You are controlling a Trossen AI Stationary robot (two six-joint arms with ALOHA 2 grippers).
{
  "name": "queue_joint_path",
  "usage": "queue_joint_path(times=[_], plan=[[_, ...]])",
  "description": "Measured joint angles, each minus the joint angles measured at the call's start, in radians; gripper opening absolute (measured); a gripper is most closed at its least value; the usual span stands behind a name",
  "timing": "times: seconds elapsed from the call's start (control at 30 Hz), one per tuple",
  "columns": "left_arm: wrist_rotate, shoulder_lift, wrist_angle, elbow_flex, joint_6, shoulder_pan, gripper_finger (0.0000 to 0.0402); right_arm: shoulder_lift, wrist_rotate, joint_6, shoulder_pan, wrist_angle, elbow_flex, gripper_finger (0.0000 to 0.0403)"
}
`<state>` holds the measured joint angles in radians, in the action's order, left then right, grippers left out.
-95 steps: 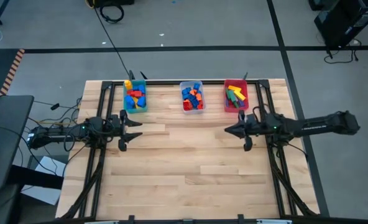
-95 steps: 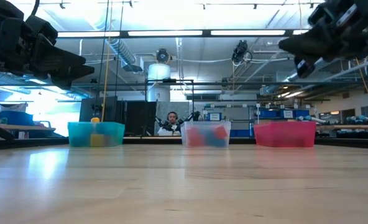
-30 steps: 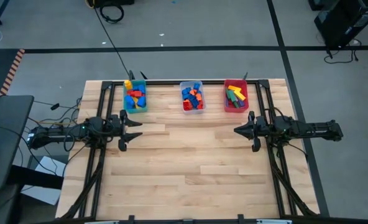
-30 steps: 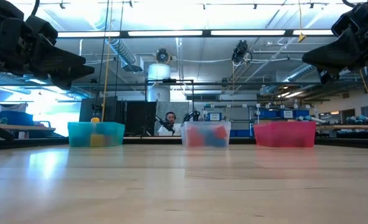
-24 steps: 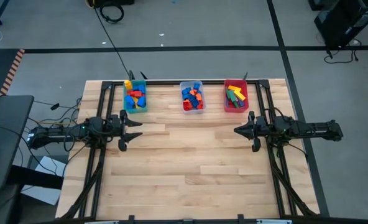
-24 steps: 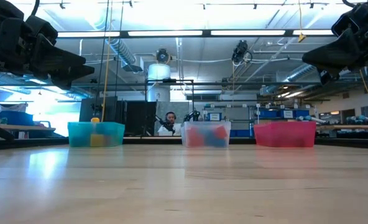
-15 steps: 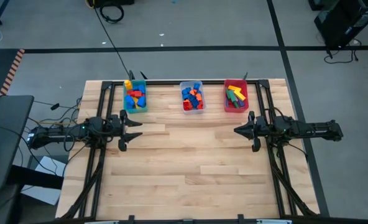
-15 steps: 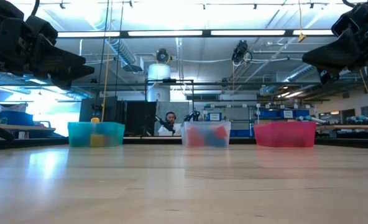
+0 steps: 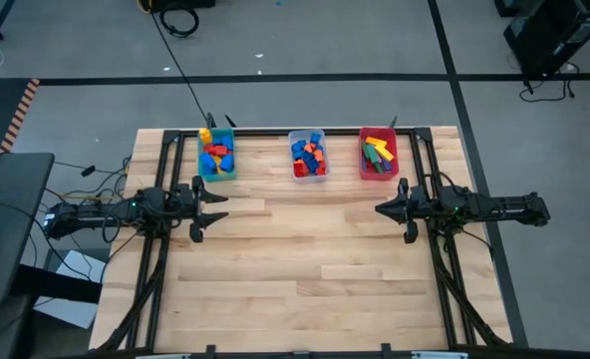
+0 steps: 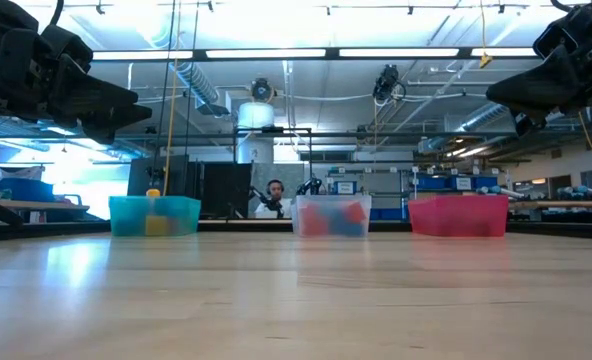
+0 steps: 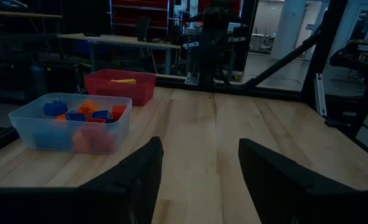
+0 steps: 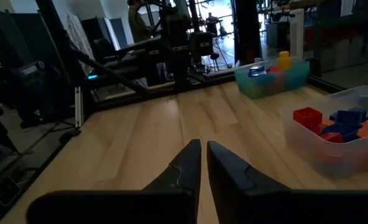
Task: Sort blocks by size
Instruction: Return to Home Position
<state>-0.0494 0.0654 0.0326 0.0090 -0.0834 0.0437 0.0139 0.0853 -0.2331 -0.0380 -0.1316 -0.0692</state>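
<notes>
No block lies on the table. All the blocks sit in three bins along its 12 o'clock edge: teal, clear and red. The left gripper hangs at the 9 o'clock side with its fingers wide apart and empty, and the teal bin is at its 12 o'clock. The right gripper hangs at the 3 o'clock side with its fingers together on nothing, and the red bin is at its 12 o'clock. The two grippers point toward each other across bare wood, so I judge the sorting done, with nothing left to reach for.
</notes>
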Motion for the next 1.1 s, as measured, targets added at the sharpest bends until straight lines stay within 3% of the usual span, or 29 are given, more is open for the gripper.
queue_joint_path(times=[1.1], plan=[[0.0,0.0,0.0,0.0,0.0,0.0,0.0219,0.0,0.0,0.0,0.0,0.0,0.0,0.0043]])
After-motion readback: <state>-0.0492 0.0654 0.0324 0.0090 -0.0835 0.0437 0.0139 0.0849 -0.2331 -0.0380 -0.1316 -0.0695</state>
